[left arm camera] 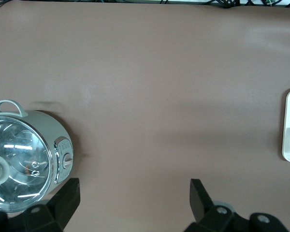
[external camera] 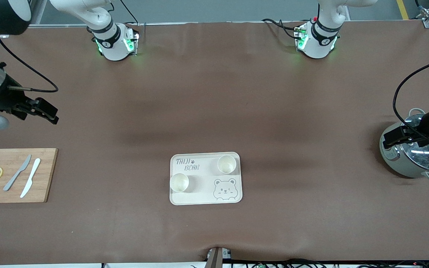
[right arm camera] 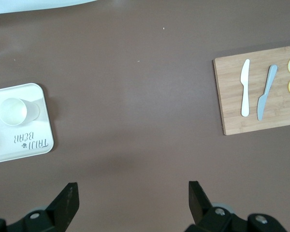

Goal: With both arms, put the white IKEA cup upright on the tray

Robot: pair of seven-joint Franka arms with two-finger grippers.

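two white cups [external camera: 226, 164] [external camera: 179, 182] stand upright on the tray [external camera: 206, 200], seemingly light, rigid and smooth-walled; grasp across the rim. left gripper [external camera: 397, 137] over the pot [external camera: 410, 163] and right gripper [external camera: 45, 109] above bare table both hang spread wide, holding nothing.

"TAIJI NICHI" on the tray [external camera: 237, 175]

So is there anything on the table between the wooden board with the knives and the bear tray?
No, just bare brown table cover between the cutting board and the tray; the front and right wrist views both show it.
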